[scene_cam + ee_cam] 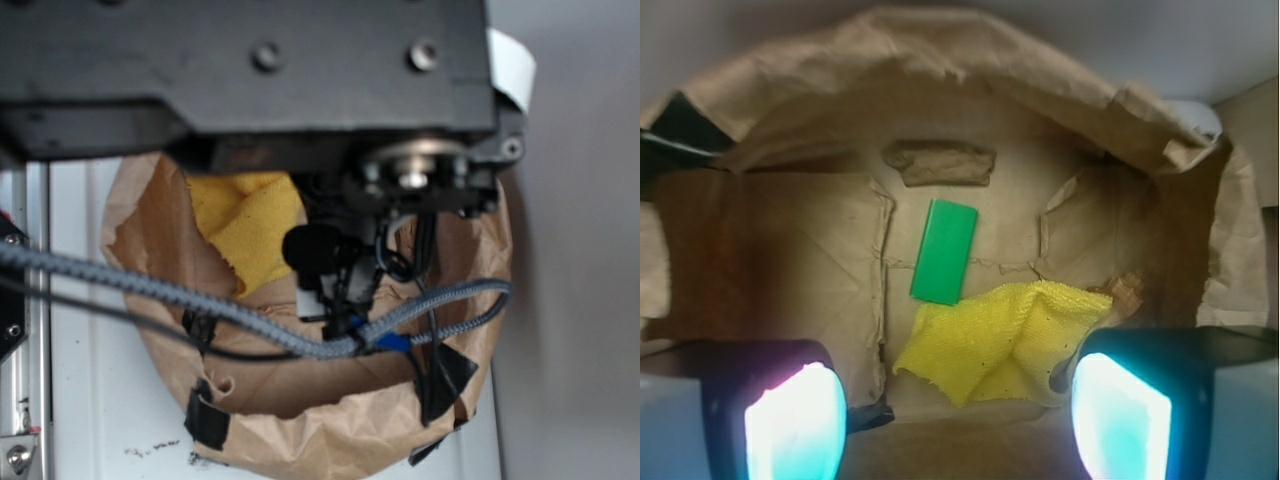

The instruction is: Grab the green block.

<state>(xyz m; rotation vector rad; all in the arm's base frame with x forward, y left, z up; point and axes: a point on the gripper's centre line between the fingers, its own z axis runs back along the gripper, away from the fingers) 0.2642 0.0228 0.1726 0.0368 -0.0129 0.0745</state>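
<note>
Two glowing fingers (795, 425) fill the wrist view's bottom corners, spread wide with nothing between them; the gripper (958, 425) is held above a brown paper bag (770, 260). Just beyond, a crumpled yellow cloth (1005, 335) is seen, its upper left edge touching the green block (944, 251). The block is noted as a flat, smooth, bright green slab, lying slightly tilted on the bag floor, near a brown bark piece (940, 162) farther back. Approach is judged the step in hand; forward travel, descent and closing around the block's narrow sides are called for next.
</note>
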